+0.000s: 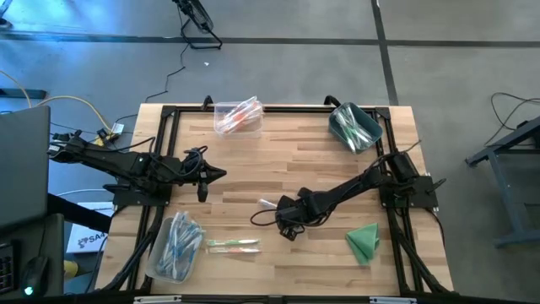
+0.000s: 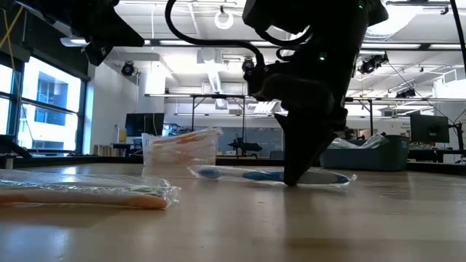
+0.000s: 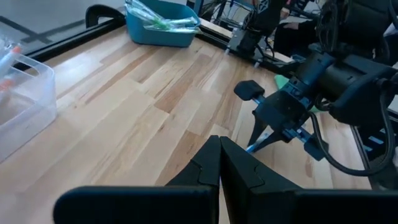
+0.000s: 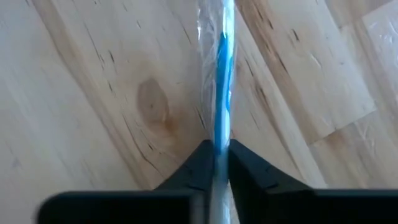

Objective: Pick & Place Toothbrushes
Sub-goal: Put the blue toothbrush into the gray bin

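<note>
Down low, right pincer (image 4: 216, 163) pinches a wrapped blue toothbrush (image 4: 222, 74).

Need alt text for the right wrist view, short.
The right gripper is closed on a blue toothbrush in a clear wrapper, lying on the wooden table. The toothbrush runs straight ahead from between the two dark fingers.
</note>
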Robot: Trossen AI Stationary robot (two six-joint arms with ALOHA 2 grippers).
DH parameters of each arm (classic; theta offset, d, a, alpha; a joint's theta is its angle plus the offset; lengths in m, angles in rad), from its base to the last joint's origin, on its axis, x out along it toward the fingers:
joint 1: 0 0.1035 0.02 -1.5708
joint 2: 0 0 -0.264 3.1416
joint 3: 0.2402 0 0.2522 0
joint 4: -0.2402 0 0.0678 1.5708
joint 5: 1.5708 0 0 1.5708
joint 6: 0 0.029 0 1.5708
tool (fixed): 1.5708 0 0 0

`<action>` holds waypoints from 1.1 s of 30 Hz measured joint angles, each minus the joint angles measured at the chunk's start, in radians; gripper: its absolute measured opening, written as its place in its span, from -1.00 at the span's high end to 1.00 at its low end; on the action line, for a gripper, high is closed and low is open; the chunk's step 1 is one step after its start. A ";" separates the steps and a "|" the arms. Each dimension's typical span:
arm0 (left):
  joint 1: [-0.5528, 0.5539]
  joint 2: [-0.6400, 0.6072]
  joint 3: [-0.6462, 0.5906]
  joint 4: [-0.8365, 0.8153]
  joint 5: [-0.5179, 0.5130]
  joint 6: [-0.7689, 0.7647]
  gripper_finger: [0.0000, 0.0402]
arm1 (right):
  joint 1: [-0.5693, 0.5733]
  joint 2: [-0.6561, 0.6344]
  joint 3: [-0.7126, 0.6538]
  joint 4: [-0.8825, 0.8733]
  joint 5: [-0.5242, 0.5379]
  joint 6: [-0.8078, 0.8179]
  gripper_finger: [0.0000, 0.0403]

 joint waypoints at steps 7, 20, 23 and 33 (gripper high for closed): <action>0.000 0.000 0.000 0.001 0.000 -0.019 1.00 | 0.000 -0.003 -0.001 -0.003 0.000 -0.040 0.91; 0.000 0.000 0.000 0.002 -0.074 -0.108 1.00 | -0.077 -0.197 -0.002 -0.091 0.067 -0.247 0.91; 0.001 0.000 0.000 0.007 -0.126 -0.094 1.00 | -0.122 -0.276 -0.002 -0.119 0.083 -0.327 0.91; 0.179 0.034 0.000 0.240 0.073 0.051 1.00 | -0.296 -0.411 -0.001 -0.004 -0.093 -0.617 0.91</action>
